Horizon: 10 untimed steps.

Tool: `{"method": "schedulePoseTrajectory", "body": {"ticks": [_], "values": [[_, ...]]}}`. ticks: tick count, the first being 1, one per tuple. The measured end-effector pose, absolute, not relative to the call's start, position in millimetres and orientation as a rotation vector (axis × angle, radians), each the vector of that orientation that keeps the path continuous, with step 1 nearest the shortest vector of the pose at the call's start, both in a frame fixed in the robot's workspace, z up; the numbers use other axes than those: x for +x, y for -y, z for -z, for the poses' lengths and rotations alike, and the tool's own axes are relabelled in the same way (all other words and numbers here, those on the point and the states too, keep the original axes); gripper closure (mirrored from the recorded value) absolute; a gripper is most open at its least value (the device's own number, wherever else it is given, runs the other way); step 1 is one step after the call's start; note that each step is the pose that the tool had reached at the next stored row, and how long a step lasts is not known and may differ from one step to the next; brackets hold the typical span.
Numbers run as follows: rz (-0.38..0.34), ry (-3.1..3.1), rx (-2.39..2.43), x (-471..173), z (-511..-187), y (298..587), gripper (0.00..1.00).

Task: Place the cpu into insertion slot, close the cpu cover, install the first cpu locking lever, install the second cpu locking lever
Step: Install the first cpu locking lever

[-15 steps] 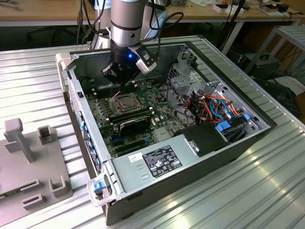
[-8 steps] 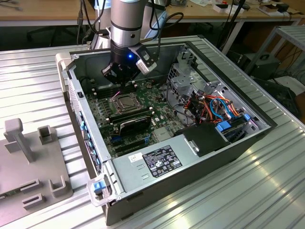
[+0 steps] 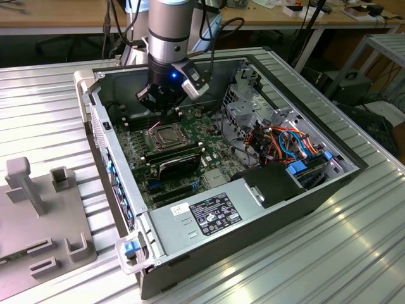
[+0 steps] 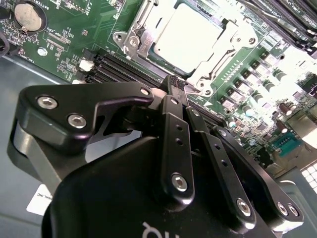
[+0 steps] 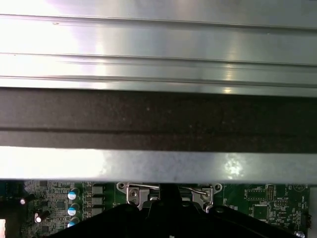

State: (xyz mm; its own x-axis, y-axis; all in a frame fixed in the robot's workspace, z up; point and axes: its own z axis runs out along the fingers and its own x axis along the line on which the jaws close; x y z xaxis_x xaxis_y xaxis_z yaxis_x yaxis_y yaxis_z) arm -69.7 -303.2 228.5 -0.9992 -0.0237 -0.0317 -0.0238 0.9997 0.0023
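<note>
In the exterior view the arm [image 3: 169, 38] reaches down into the open computer case [image 3: 329, 183], which sits on the ribbed metal tabletop [image 3: 316, 266]. The claw [image 3: 163, 113] hangs low over the green motherboard [image 3: 136, 161]. The insertion slot [image 3: 166, 137] lies directly below and just in front of its tips. The grey labelled power-supply box [image 3: 202, 212] sits farther along the board, well apart from the claw. A grey fixture tray [image 3: 38, 209] rests on the tabletop outside the case, farther off again.

In the second wrist view the claw [image 4: 174, 84] has its two black fingers [image 4: 174, 129] drawn together at the tips. No gap shows between them and nothing can be seen gripped. The tips sit just beside the near edge of the socket. Just past them the cpu [image 4: 185, 37] lies flat in the slot, its pale metal top glaring in the light. The cpu cover [image 4: 229, 30] lies down around it as a bright silver frame. Long black memory slots [image 4: 116, 67] run between the claw and the socket's side. A round coin battery [image 4: 27, 15] sits on the board, off to one side of the claw.

In the first wrist view the claw [image 5: 169, 193] is a dark shape close against the socket's end. Two thin bent wires [image 5: 142, 187] show on either side of the tips. I cannot tell whether they are latched. Beyond the claw runs the case's dark wall [image 5: 158, 119], then the tabletop's shiny ribs.
</note>
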Motion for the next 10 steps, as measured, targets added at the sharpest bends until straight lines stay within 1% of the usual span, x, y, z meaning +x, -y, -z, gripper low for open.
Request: {"method": "schedulePoseTrajectory", "body": {"ticks": [10], "values": [[-0.004,-3.11,-0.037,-66.3,-226.2,303.2,0.89]]}}
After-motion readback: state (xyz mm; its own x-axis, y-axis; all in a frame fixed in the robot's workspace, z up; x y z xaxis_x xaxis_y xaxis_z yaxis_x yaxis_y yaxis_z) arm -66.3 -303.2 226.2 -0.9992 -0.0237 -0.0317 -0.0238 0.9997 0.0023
